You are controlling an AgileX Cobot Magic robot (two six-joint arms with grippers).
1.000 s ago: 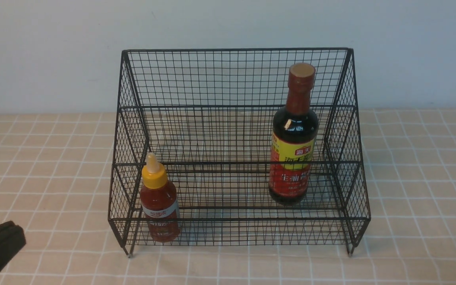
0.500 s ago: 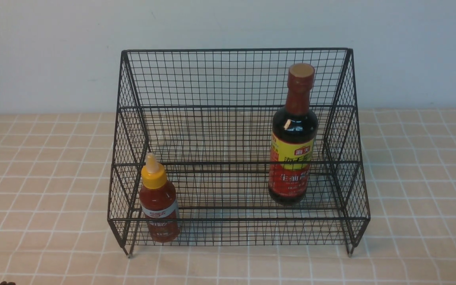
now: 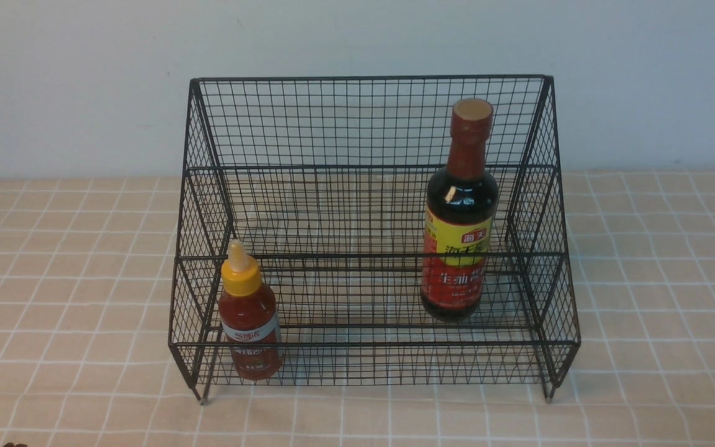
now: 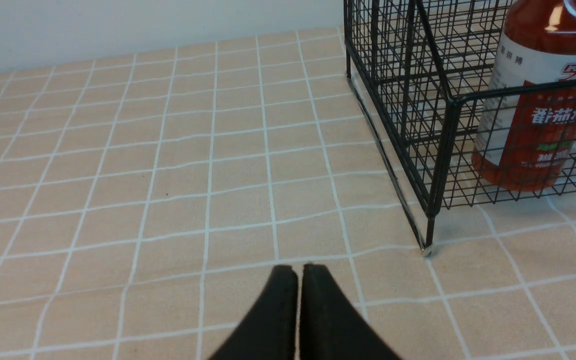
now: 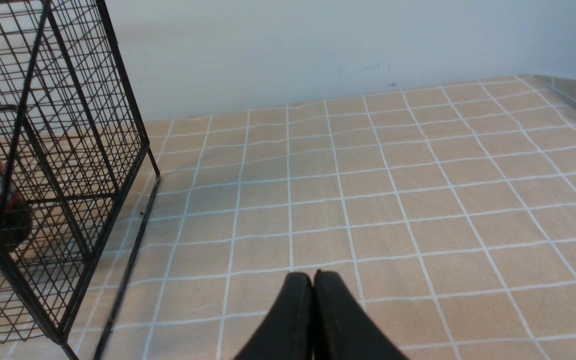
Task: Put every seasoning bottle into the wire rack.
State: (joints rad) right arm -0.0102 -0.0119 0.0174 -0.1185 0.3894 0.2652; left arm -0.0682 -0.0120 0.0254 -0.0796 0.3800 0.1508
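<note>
The black wire rack (image 3: 370, 124) stands mid-table against the wall. The small red-sauce bottle (image 3: 249, 316) with a yellow nozzle cap stands upright in its front tier at the left. The tall soy-sauce bottle (image 3: 460, 217) stands upright on the tier behind, at the right. My left gripper (image 4: 298, 269) is shut and empty over the cloth, outside the rack's front left corner (image 4: 438, 165), with the red-sauce bottle (image 4: 538, 100) behind the mesh. My right gripper (image 5: 313, 275) is shut and empty over the cloth, off the rack's right side (image 5: 68, 150). Neither gripper shows clearly in the front view.
A beige tablecloth with a white grid (image 3: 53, 261) covers the table. A pale wall (image 3: 84, 74) rises just behind the rack. The table's far right corner (image 5: 563, 85) shows in the right wrist view.
My left gripper, seen at the front view's lower left corner one second ago, has drawn back out of that view. The bottles and rack have not moved.
</note>
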